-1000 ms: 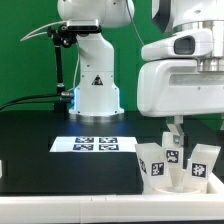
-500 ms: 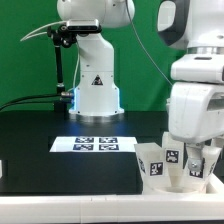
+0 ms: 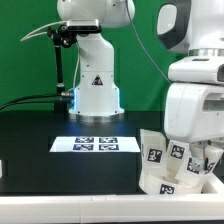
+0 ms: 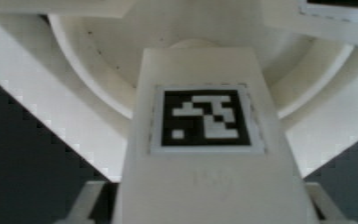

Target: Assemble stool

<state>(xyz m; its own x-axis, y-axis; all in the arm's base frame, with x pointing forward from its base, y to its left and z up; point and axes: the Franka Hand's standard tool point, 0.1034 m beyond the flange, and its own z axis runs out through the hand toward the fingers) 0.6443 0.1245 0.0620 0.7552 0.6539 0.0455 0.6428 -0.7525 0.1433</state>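
Item 1, the stool point(image 3: 172, 165): we recorded a cluster of white plastic parts at the exterior view's lower right, on the black table point(image 3: 60, 170). It comprised the round rimmed seat disc point(image 3: 168, 186) with blocky legs rising from it, each bearing a black-and-white square tag. The cluster sat tilted, leaning toward the exterior view's right. In the wrist view one leg point(image 4: 202, 140) filled the frame, its tag facing the camera, with the curved rim of the seat disc behind it.

Item 2, the gripper point(image 3: 196, 150): we found it low over the stool at the exterior view's right, its bulky white housing hiding much of the parts. The fingers were in among the legs; they were closed on a leg.

Item 3, the marker board point(image 3: 96, 145): flat on the table, in front of the arm's white base point(image 3: 96, 92), well apart from the stool.

Item 4, a green backdrop point(image 3: 25, 60) behind the rig.
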